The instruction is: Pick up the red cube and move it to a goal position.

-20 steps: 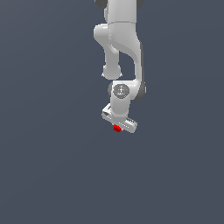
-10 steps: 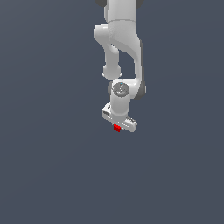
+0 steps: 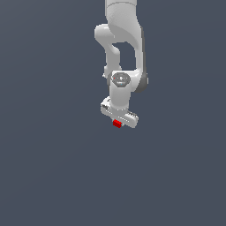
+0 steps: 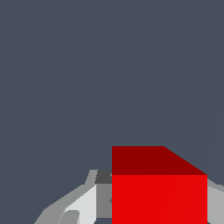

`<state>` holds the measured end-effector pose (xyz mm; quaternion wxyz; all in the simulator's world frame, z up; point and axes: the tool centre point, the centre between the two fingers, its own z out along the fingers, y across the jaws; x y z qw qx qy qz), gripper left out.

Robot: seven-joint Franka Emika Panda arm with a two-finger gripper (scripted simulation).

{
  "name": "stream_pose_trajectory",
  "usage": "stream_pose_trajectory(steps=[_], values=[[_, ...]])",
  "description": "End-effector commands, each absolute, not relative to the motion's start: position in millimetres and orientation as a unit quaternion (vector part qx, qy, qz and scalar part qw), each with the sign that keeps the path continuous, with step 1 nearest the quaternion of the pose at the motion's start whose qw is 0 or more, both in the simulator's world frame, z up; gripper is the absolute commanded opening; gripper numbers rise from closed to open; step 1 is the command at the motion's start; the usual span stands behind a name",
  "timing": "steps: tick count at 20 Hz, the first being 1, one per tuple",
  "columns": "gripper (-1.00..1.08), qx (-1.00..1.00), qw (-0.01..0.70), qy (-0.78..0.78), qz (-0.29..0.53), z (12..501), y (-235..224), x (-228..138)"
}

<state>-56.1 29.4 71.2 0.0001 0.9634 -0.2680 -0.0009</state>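
The red cube (image 3: 117, 124) shows as a small red block just under the white gripper (image 3: 118, 122) at the end of the white arm (image 3: 121, 53) in the exterior view. In the wrist view the red cube (image 4: 158, 190) fills the space between the grey-white fingers (image 4: 89, 199), which press against its sides. The gripper is shut on the cube. No goal marker shows in either view.
A plain dark grey-blue surface (image 3: 53, 167) fills the background all around the arm. No other objects or edges are in view.
The arm and the held cube have clearly risen; the grip on the cube is unchanged.
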Motion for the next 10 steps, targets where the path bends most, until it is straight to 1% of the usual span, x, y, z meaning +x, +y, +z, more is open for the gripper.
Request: stream_pose_trajectory(steps=[1, 10], values=[[-1.00, 0.963, 0.000, -0.268, 0.000, 91.1, 26.7, -58.4], [-1.00, 0.963, 0.000, -0.269, 0.000, 184.9, 12.6, -70.1]])
